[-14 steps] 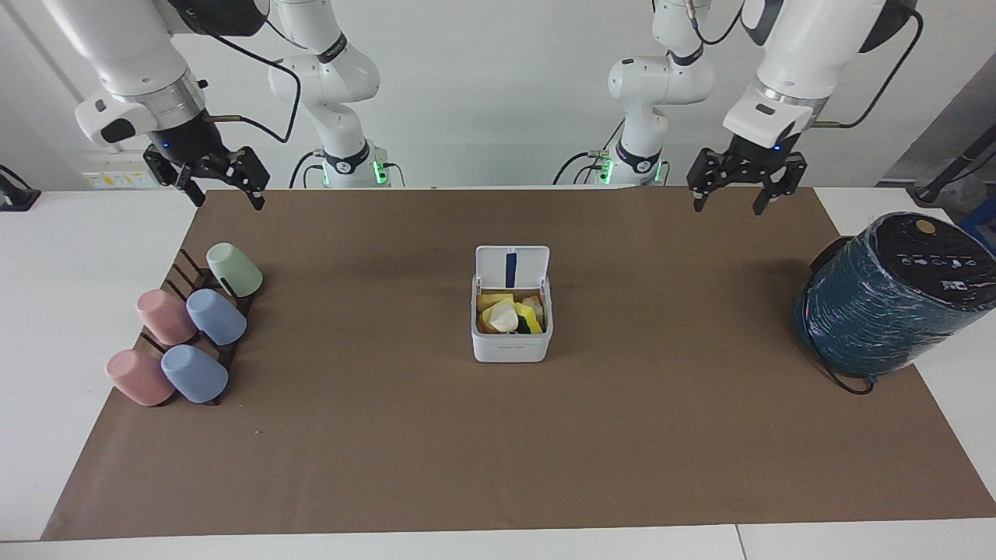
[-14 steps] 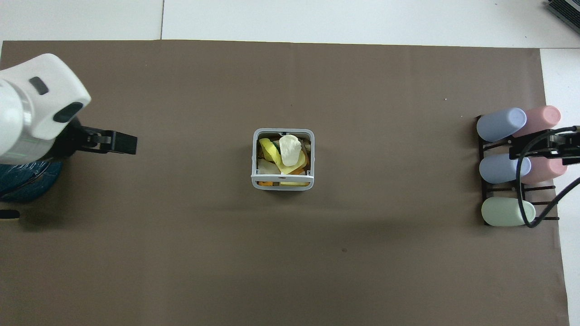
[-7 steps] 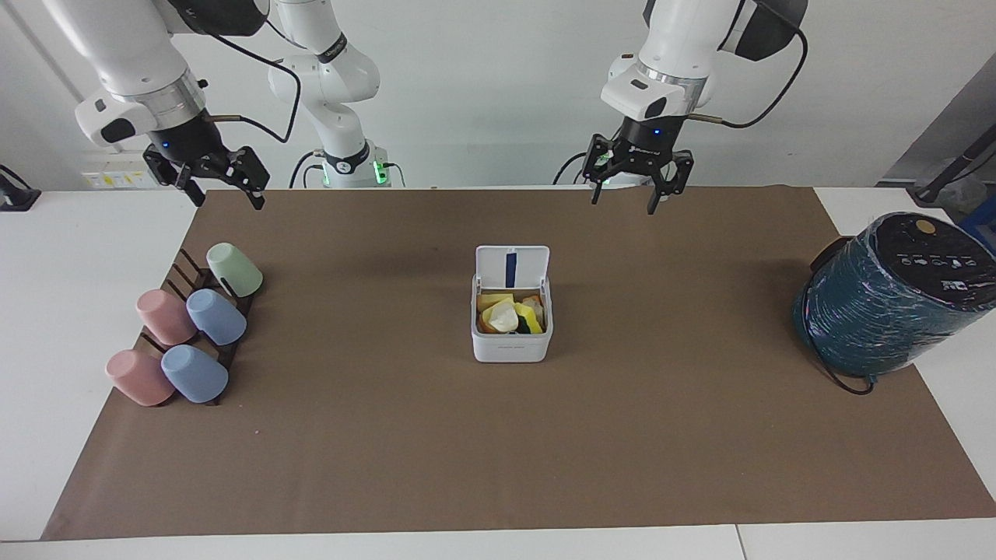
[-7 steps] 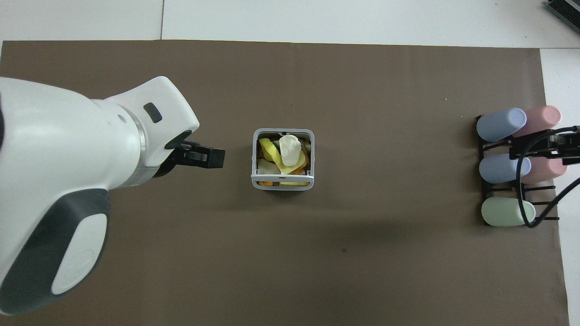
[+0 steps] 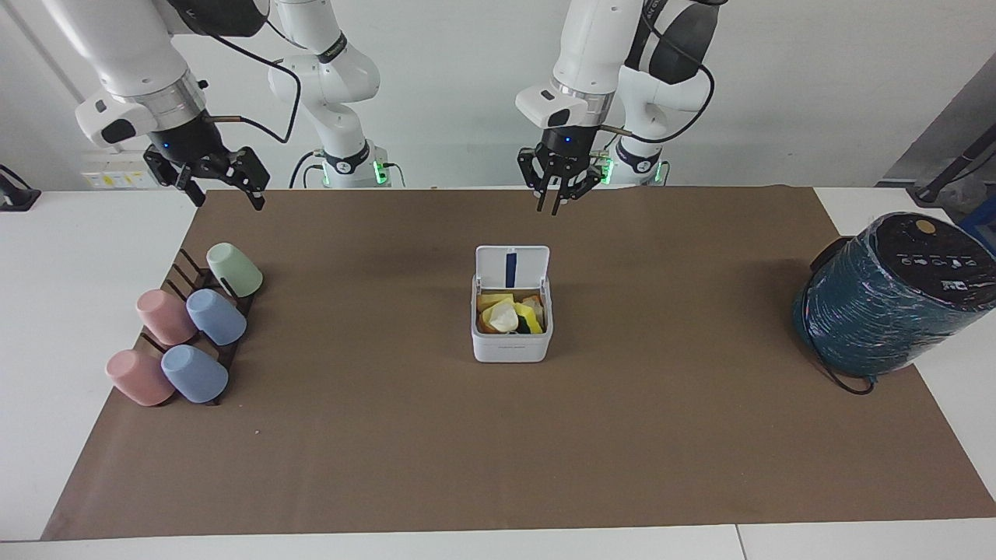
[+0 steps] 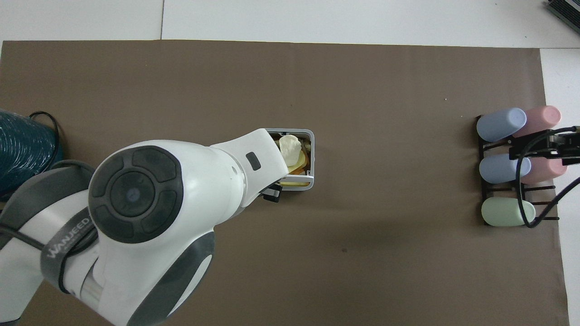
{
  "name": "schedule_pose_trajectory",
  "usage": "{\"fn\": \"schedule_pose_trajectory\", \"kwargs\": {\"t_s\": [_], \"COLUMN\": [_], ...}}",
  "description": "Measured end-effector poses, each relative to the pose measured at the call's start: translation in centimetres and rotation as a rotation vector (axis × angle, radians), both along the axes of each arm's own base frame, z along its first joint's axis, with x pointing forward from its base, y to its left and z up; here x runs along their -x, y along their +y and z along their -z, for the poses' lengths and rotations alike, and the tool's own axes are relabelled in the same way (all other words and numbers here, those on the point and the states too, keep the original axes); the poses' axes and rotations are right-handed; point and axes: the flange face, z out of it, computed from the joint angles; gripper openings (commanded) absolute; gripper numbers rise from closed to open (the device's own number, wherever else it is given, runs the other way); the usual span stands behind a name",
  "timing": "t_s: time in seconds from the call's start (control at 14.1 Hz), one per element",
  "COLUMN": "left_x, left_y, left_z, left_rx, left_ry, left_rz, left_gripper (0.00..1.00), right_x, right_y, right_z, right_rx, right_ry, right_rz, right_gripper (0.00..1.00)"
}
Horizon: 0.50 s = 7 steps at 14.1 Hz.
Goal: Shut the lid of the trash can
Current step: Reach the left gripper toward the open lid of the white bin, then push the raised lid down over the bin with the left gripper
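Observation:
The trash can [image 5: 511, 342] is a small white bin in the middle of the brown mat, filled with yellow and white scraps. Its lid [image 5: 512, 268] stands upright on the edge nearer to the robots, blue strip showing. In the overhead view the can's grey rim [image 6: 311, 158] shows, half covered by my left arm, and the lid [image 6: 299, 183] is seen edge-on. My left gripper [image 5: 547, 208] hangs above the mat by the lid's hinged edge, fingers close together and empty; its tip peeks out in the overhead view [image 6: 271, 195]. My right gripper [image 5: 227, 194] waits open over the cup rack.
A dark rack [image 5: 180, 268] with several pastel cups lies at the right arm's end of the mat and also shows in the overhead view [image 6: 482, 149]. A large teal-wrapped cylinder [image 5: 887, 299] stands at the left arm's end; the overhead view shows it too [image 6: 22, 145].
My left arm has swung from over the cylinder's end of the table to the middle, beside the lid, and its fingers have drawn together. The right arm, can and lid have not moved.

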Motion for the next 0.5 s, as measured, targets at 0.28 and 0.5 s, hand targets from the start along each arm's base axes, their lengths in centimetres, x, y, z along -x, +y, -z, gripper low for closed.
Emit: {"fn": "schedule_pose_trajectory", "kwargs": {"t_s": [0.28,0.5], "left_x": [0.3,0.6], "left_y": [-2.0,-3.8], "left_z": [2.7,5.9], "left_rx": [-0.017,-0.022], "left_ry": [0.033,0.048], "left_rz": [0.015,0.021], "left_gripper": [0.00,0.00], "right_x": [0.0,0.0], "right_y": [0.7,1.3], "right_z": [0.0,0.0], "right_rx": [-0.001,0.000], "right_ry": [0.000,0.000], "right_rz": [-0.012,-0.024], "right_gripper": [1.00,1.00]}}
